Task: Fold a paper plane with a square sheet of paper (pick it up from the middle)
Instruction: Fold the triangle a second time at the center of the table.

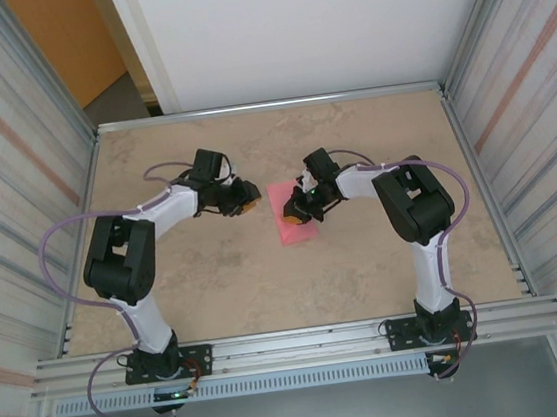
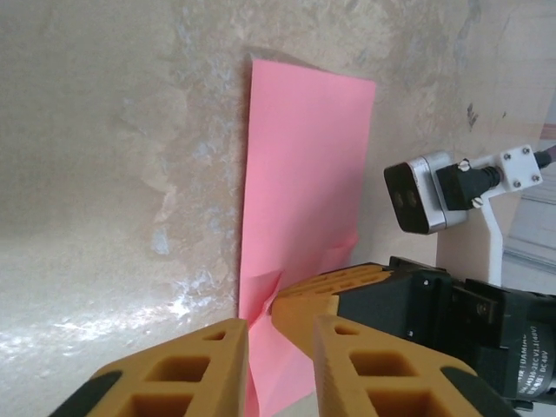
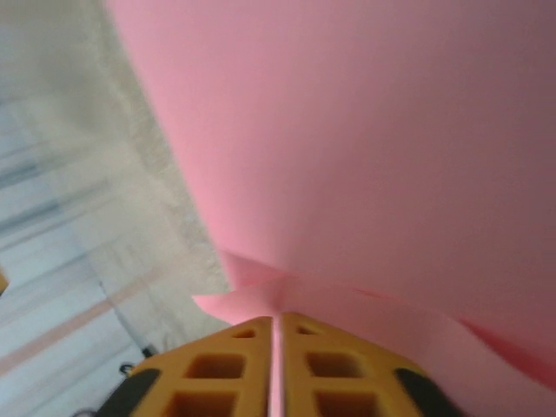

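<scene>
The square sheet of paper [image 1: 291, 229] is pink and lies at the table's middle as a narrow rectangle [image 2: 304, 156], puckered where it is pinched. My right gripper [image 1: 304, 209] comes in from the right. It is shut on the sheet's edge, and a thin pink strip shows between its yellow fingers [image 3: 276, 317]. The paper [image 3: 365, 130] rises up in front of that camera. My left gripper [image 1: 246, 204] hovers at the sheet's left side. Its jaws [image 2: 280, 334] stand apart, with the paper's near edge still beyond them, unpinched.
The beige stone-patterned table [image 1: 267, 280] is fenced by ribbed walls left [image 1: 12, 168] and right [image 1: 529, 109] and a white panel [image 1: 308, 24] behind. The right arm's wrist camera [image 2: 417, 195] sits close beside the sheet. Both arm bases stand on the front rail [image 1: 294, 343].
</scene>
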